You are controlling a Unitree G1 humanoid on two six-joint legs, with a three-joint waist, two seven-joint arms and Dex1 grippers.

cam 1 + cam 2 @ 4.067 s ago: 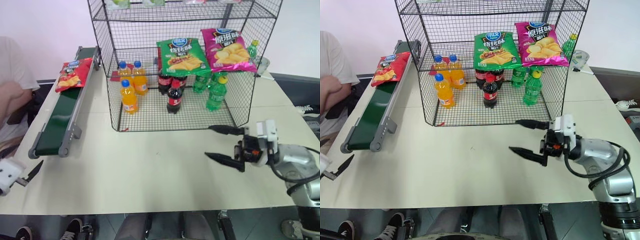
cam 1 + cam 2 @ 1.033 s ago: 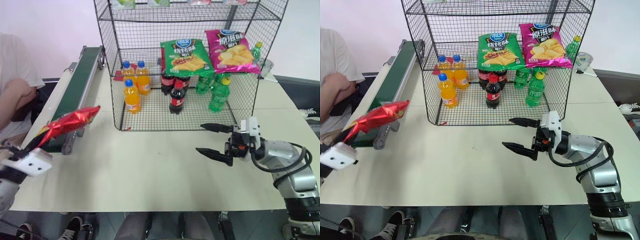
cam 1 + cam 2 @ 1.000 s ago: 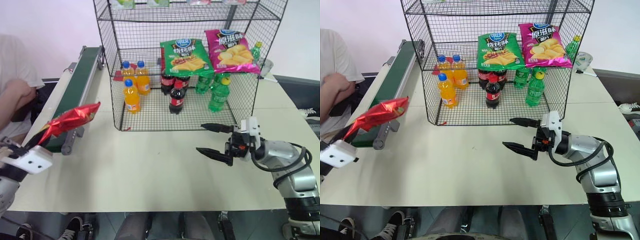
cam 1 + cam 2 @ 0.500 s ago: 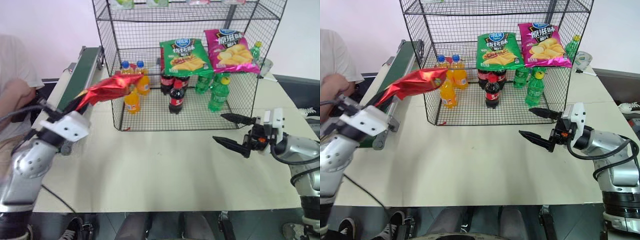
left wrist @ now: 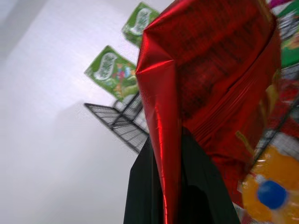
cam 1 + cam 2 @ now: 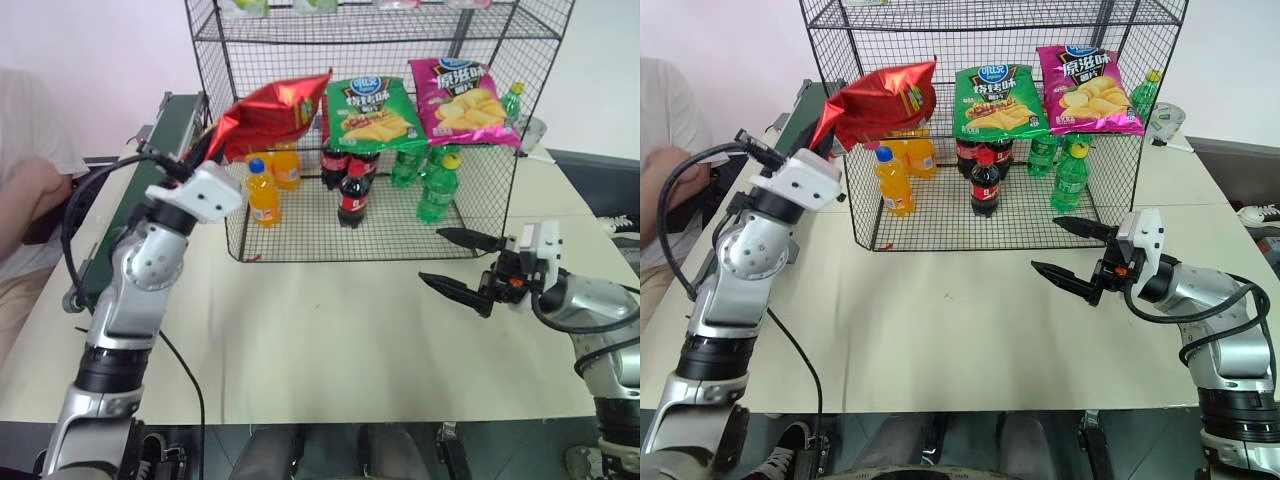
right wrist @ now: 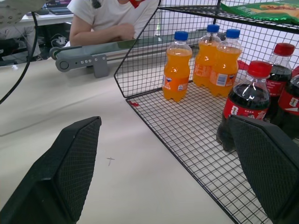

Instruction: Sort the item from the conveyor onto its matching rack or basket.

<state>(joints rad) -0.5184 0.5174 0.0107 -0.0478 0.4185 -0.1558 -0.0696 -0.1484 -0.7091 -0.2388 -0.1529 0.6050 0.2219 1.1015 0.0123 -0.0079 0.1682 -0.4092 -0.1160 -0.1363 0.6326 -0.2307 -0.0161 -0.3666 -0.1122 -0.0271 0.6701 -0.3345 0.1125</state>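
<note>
Lifting the glossy red crisp bag (image 6: 268, 112) off the dark green conveyor belt (image 6: 140, 185), we carried it to the tall black wire-mesh rack (image 6: 500, 190), beside the green bag (image 6: 370, 110). Left claw (image 6: 830, 135) stayed clenched on it; right claw (image 6: 458, 265) hung released over the bench (image 6: 330, 340). Shelving remained.

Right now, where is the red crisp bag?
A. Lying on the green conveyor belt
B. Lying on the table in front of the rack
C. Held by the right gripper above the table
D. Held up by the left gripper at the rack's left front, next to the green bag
D: the left gripper is shut on the red crisp bag, raised at the rack beside the green bag; the right gripper is open and empty.
</note>
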